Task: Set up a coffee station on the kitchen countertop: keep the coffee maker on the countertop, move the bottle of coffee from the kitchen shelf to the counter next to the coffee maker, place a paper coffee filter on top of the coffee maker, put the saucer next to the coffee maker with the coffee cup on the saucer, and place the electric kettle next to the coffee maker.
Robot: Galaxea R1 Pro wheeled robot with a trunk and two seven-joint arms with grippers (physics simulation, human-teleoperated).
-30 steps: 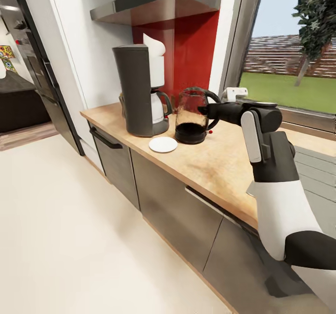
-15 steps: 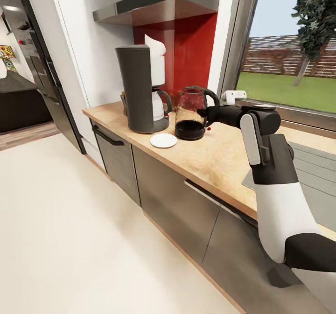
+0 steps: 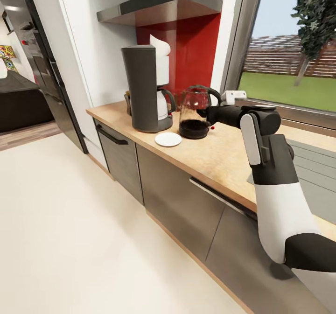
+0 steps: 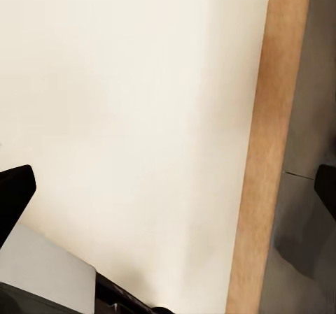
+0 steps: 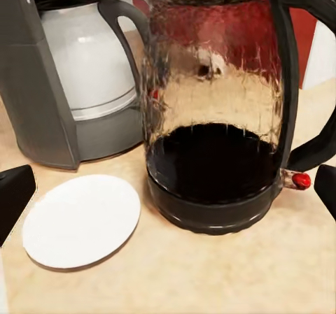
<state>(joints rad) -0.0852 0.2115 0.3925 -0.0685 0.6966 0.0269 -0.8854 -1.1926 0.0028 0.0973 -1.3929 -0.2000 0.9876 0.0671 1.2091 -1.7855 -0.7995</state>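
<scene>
The dark grey coffee maker (image 3: 143,89) stands on the wooden countertop (image 3: 219,157) with a white paper filter (image 3: 160,48) on top of it. Right beside it is the glass electric kettle (image 3: 195,113), and the white saucer (image 3: 168,139) lies bare in front of both. My right gripper (image 3: 209,114) is at the kettle's handle side. In the right wrist view its fingertips (image 5: 15,194) are spread wide and open, with the kettle (image 5: 217,118) standing on the counter ahead, the saucer (image 5: 82,219) and the coffee maker (image 5: 42,97) beside it. My left gripper (image 4: 171,191) hangs open over the floor.
A small brown object (image 3: 127,101) is mostly hidden behind the coffee maker. A range hood (image 3: 158,6) hangs above the counter. A white item (image 3: 233,95) by the window is part of my right wrist. Grey cabinets (image 3: 177,202) run below the counter, and a dark tall unit (image 3: 46,71) stands at the left.
The whole head view has shifted slightly, so the camera moved. The kettle, saucer and coffee maker keep their places on the counter, and my right gripper stays by the kettle.
</scene>
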